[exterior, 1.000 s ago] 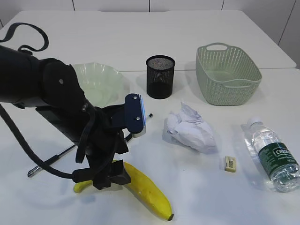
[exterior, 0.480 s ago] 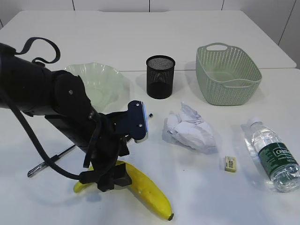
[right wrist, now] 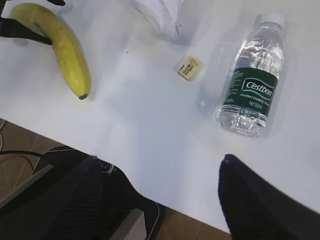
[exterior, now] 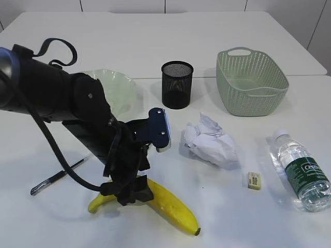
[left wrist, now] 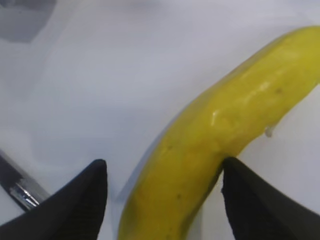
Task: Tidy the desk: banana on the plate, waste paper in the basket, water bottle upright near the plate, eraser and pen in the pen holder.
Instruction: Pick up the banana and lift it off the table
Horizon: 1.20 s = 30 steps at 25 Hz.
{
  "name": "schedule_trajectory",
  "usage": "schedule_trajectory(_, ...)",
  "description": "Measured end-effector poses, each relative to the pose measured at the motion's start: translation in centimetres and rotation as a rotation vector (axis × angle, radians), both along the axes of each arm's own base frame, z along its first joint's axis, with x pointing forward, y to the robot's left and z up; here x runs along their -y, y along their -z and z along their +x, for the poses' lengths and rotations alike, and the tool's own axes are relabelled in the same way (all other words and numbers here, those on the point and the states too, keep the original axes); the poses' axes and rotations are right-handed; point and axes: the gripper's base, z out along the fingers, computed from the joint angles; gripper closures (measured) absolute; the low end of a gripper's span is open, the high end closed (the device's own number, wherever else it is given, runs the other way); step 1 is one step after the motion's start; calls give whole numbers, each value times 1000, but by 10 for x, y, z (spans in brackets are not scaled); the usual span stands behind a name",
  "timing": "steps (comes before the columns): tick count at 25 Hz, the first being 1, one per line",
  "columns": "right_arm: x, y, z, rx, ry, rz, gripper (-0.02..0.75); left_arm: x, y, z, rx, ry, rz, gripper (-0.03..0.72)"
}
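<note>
**Operator:** At lower left of the exterior frame, what is the arm's pose?

**Technician:** The left arm (exterior: 57,103) enters from the left edge, bends downward, and sets the left gripper (exterior: 129,192) over the banana (exterior: 170,209) near its middle. In the left wrist view, the two dark fingers (left wrist: 75,200) are spread apart with the banana between them. The right-hand finger touches the fruit's side; the other stands just clear of it. The jaws straddle the banana but are not clamped.

**Operator:** Where does the banana lie?

**Technician:** On the table (exterior: 217,31), lower centre of the exterior frame, tip pointing to the lower right. The plate (exterior: 121,88) sits behind the arm, upper left, partly hidden by it.

**Operator:** Status of the right gripper?

**Technician:** The right gripper (right wrist: 160,200) shows only as two dark finger shapes at the bottom edge of the right wrist view, set well apart and holding nothing, above the table's near edge.

**Operator:** Surrounding items?

**Technician:** The pen (exterior: 57,177) lies at the left, just beside the arm. The pen holder (exterior: 177,84) stands upper centre, the basket (exterior: 252,81) upper right. The waste paper (exterior: 209,142) lies centre, just right of the gripper's camera housing. The eraser (exterior: 253,180) is to its lower right, and the water bottle (exterior: 300,169) lies on its side at the right edge.
</note>
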Motion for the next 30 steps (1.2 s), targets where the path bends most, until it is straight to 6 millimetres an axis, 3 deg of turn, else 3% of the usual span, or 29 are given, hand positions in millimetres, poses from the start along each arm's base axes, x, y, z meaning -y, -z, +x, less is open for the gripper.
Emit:
schedule_trajectory(7,0,0,0,-1,0,0,202,1,8,-1,-44,5,14,183)
schedule_trajectory(19,0,0,0,-1,0,0,202,1,9,-2,-56,9,18,409)
schedule_trajectory(26,0,0,0,-1,0,0,202,0,8,-5,-104,-9,24,423)
schedule_trajectory(30,0,0,0,-1,0,0,202,0,-5,-7,-102,-25,6,427)
